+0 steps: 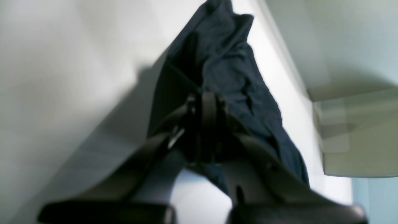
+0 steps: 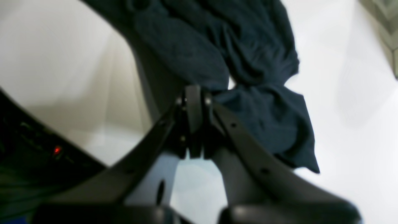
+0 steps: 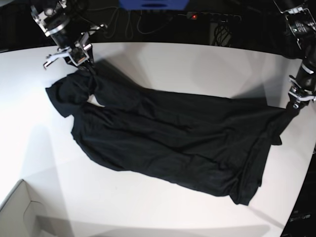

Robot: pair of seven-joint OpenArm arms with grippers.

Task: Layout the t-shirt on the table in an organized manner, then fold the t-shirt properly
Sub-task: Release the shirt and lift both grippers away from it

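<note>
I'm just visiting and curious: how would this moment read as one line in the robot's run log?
stage: spreading | left gripper: shut on t-shirt edge | right gripper: shut on opposite end | cloth: stretched between arms, wrinkled, on table | fold: not begun

Robotics lab, bare white curved bench [image 3: 163, 207], two mounted arms, power strip [image 3: 212, 17] with red light, tangled cables [image 3: 128, 22] behind
</note>
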